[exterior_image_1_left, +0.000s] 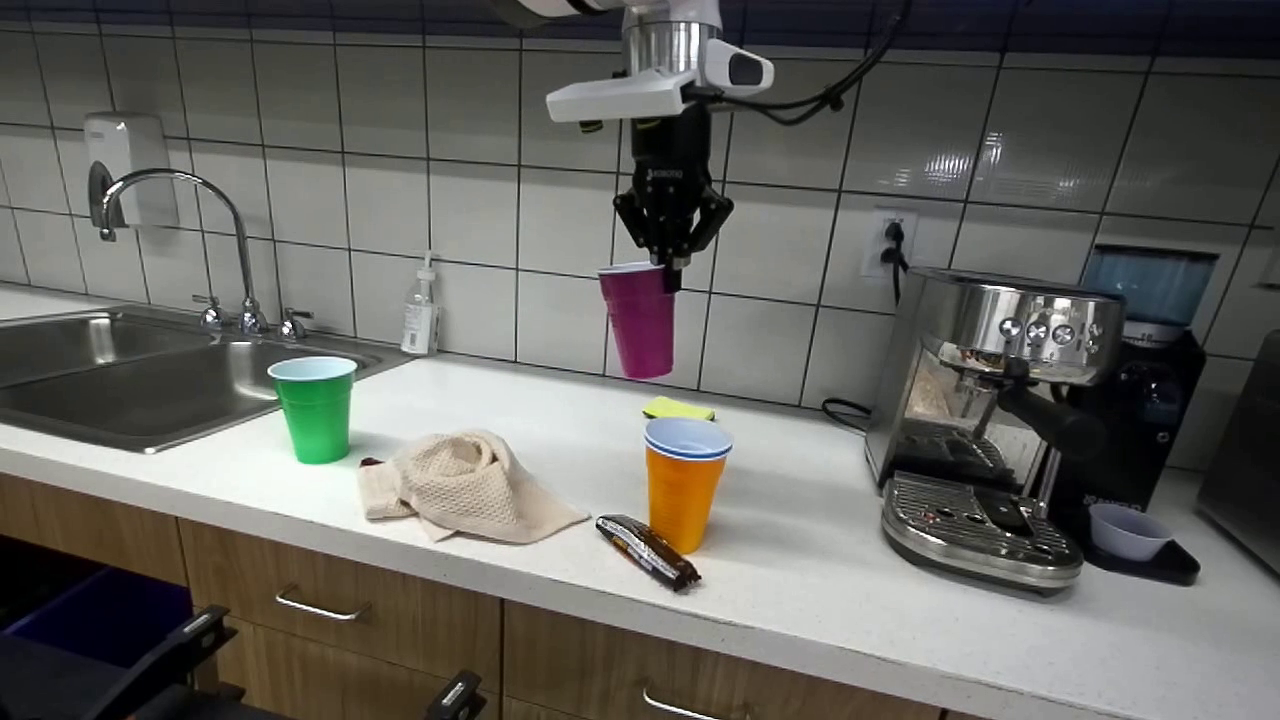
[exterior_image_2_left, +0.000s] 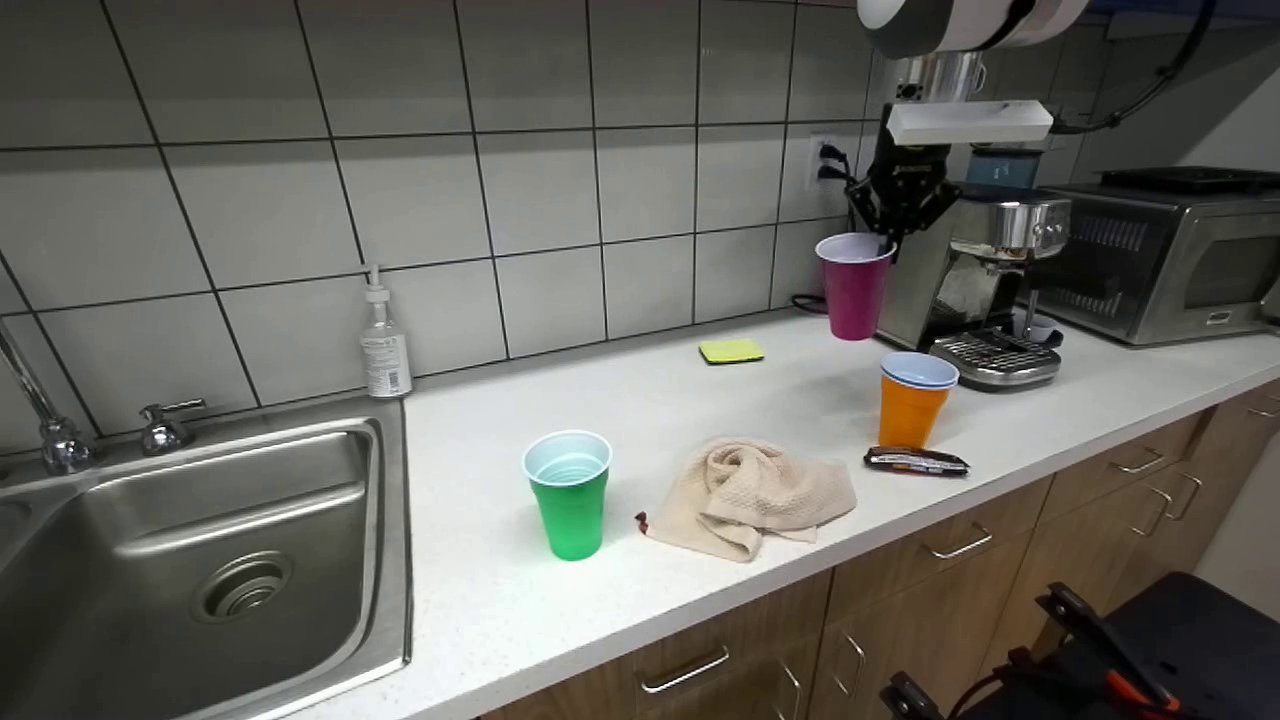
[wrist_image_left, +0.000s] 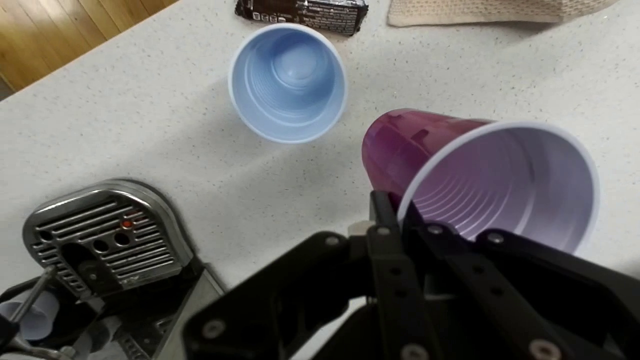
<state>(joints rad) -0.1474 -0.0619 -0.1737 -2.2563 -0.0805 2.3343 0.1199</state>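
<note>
Here the pincer (exterior_image_1_left: 667, 269) grips a purple cup (exterior_image_1_left: 640, 325) above a white counter (exterior_image_1_left: 800, 570), tiles (exterior_image_1_left: 470, 210) behind.

Your arm (exterior_image_1_left: 672, 45) hangs from above in both exterior views; your gripper (exterior_image_1_left: 670, 264) points downward, its fingers (wrist_image_left: 384, 210) pinched close with a narrow gap between.

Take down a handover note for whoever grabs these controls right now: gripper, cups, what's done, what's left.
Gripper: shut on the magenta cup, its rim pinched between the fingers.
Cups: the magenta cup hangs above the counter. The orange cup, its doubled rim suggesting a nested stack, stands beside the wrapped bar. The green cup stands between the sink and the cloth.
Done: the magenta cup is gripped and off the counter.
Left: it is not yet set down or released.
</note>
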